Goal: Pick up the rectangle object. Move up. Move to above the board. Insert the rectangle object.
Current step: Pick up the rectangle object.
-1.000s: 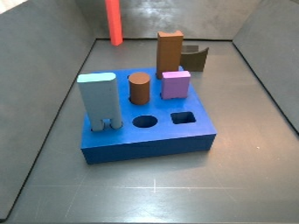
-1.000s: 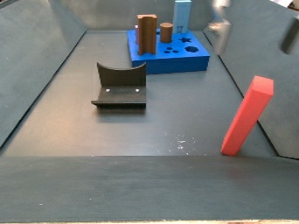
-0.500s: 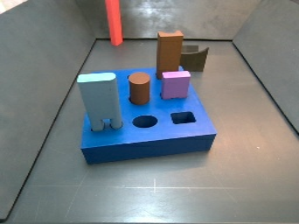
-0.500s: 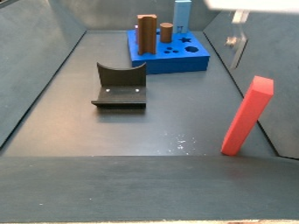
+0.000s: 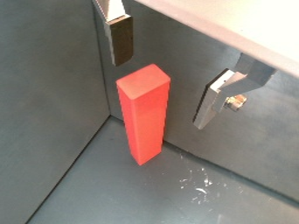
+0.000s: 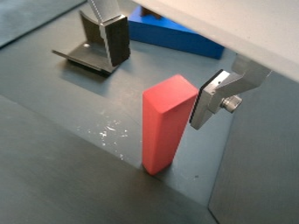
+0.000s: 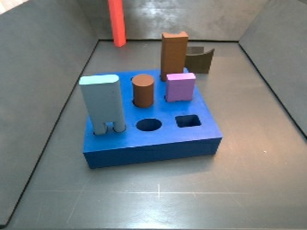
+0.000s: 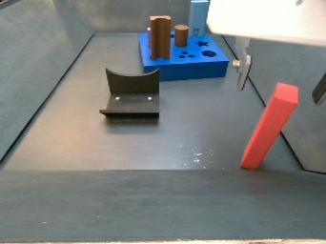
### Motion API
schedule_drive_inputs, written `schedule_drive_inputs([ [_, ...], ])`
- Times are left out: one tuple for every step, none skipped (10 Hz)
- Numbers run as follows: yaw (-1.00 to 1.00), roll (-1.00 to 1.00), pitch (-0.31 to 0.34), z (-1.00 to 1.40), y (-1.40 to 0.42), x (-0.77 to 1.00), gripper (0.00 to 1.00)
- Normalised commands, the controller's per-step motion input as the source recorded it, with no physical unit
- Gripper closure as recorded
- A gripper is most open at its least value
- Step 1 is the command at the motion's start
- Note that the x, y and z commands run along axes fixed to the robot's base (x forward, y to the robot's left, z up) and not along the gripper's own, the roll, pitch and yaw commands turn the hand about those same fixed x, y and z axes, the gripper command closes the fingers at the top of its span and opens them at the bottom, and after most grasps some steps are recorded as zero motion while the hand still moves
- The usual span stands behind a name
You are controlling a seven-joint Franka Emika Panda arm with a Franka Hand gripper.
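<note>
gripper [image 5: 163, 74] jaws apart above rectangle object [image 5: 142, 112] | board [image 7: 153, 130] far

The hand [image 5: 167, 74] hangs above the bench with its two flat silver fingers pointing down and spread wide apart. In both wrist views one finger [image 5: 121, 39] shows its dark pad, while the other [image 6: 219, 98] shows its silver plate and a small screw. Nothing is clamped between them. In a side view the hand [image 8: 279, 80] hangs below the pale wrist housing [image 8: 261, 19], both fingers clear of the bench.
</note>
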Motion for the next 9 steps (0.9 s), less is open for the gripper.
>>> schedule_drive_inputs([
  [-0.38,-0.18,-0.136,-0.67,0.02,0.15,0.00],
  [-0.34,-0.17,-0.124,-0.70,0.00,0.13,0.00],
  [-0.30,-0.16,-0.123,-0.73,0.00,0.10,0.00],
  [-0.28,-0.15,-0.124,-0.75,0.00,0.10,0.00],
  [-0.25,-0.12,-0.124,-0.80,0.00,0.07,0.00],
  [-0.24,-0.10,-0.119,-0.85,0.00,0.03,0.00],
  [-0.21,-0.08,-0.106,-0.91,0.00,0.00,0.00],
  [-0.16,-0.06,-0.107,-0.95,0.00,0.00,0.00],
  [-0.11,-0.08,-0.119,-0.90,0.00,0.00,0.00],
])
